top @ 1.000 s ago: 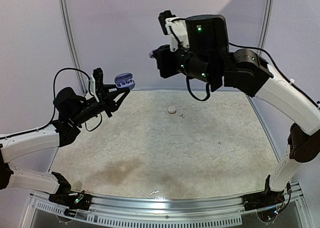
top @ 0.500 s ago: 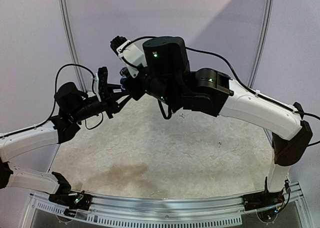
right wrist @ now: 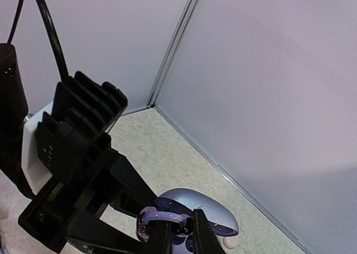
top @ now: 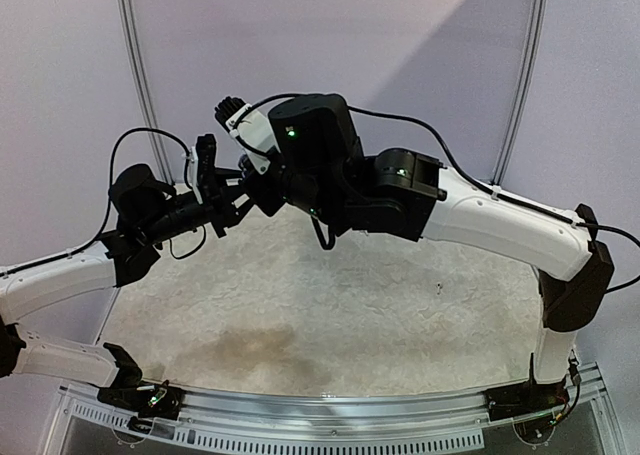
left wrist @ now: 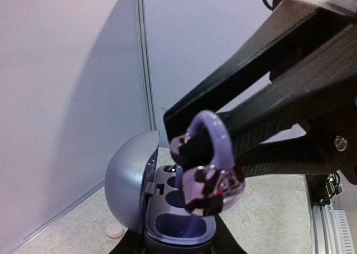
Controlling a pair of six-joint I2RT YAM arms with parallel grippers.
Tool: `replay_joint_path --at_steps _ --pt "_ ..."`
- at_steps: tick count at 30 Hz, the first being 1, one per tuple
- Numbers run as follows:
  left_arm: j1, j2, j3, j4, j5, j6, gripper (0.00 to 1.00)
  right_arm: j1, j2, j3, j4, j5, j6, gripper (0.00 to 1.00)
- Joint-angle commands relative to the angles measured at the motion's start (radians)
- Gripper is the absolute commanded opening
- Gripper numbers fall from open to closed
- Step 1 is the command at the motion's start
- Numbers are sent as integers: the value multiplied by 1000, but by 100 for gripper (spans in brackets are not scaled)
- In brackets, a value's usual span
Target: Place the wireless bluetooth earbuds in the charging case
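White left arm (top: 55,280), white right arm (top: 505,225), black joint housings (top: 310,140), green lights (top: 291,132), looping black cables (top: 145,133)

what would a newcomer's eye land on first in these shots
High over the far left of the table, the right gripper pinches a glossy purple earbud with an ear hook. It hangs close over the open charging case, which the left gripper holds up, lid swung back and wells showing.

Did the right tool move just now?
Yes. The right tool, holding an earbud, swung left toward the left wall strip, up to the charging case in the left tool.
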Motion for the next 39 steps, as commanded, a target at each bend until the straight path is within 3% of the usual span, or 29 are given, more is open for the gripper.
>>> replay_joint_path --at_steps 1,17,39 --pt "-17 -18 3 23 -3 1 0 -9 27 -8 12 5 6 0" --pt "-17 -26 -9 50 -19 -3 0 -26 65 -13 -71 31 36 0" --pt "-16 -36 -27 52 -31 1 0 -33 16 -14 -56 39 43 0"
